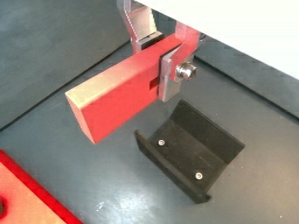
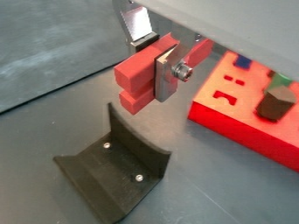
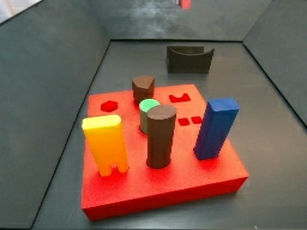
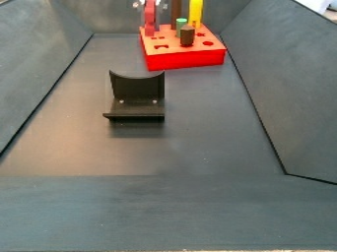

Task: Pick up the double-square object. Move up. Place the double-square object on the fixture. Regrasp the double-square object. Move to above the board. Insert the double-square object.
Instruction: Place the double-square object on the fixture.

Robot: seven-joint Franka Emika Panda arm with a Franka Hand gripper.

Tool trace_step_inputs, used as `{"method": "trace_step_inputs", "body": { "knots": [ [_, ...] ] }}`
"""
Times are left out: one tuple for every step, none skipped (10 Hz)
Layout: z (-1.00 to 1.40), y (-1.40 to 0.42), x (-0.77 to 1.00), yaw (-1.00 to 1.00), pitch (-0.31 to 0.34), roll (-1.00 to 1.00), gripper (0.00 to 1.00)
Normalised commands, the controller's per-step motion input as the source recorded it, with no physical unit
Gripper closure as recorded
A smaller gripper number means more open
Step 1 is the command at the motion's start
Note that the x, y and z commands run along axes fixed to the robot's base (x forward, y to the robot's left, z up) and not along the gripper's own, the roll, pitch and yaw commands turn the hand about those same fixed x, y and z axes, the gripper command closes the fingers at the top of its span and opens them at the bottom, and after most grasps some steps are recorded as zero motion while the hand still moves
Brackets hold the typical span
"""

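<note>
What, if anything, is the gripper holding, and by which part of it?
The gripper, raised above the fixture, holds the double-square object. Its fingers clamp one end of the bar; the rest juts out sideways, as both wrist views show.

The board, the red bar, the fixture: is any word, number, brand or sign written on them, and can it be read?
None: no text shows in any view.
Board: only cut-out holes and pegs, no writing.
Red bar, held up in the gripper: plain faces.
Fixture: only screw heads, no label.
</note>
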Motion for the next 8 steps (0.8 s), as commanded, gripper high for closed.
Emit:
{"method": "trace_step_inputs", "body": {
  "knots": [
    [-0.06,0.68,0.52,0.11,0.227,-1.00,1.00],
    [-0.04,0.46,0.46,0.07,0.260,-1.00,1.00],
    [-0.03,0.25,0.40,0.00,0.269,-0.93,1.00],
    [-0.02,0.15,0.37,-0.03,0.255,-0.82,1.00],
    [-0.02,0.06,0.32,-0.08,0.208,-0.58,1.00],
    [-0.02,0.06,0.27,-0.10,0.178,-0.41,1.00],
    [-0.01,0.05,0.21,-0.11,0.153,-0.28,1.00],
    [-0.01,0.04,0.15,-0.12,0.127,-0.22,1.00]
  ]
}}
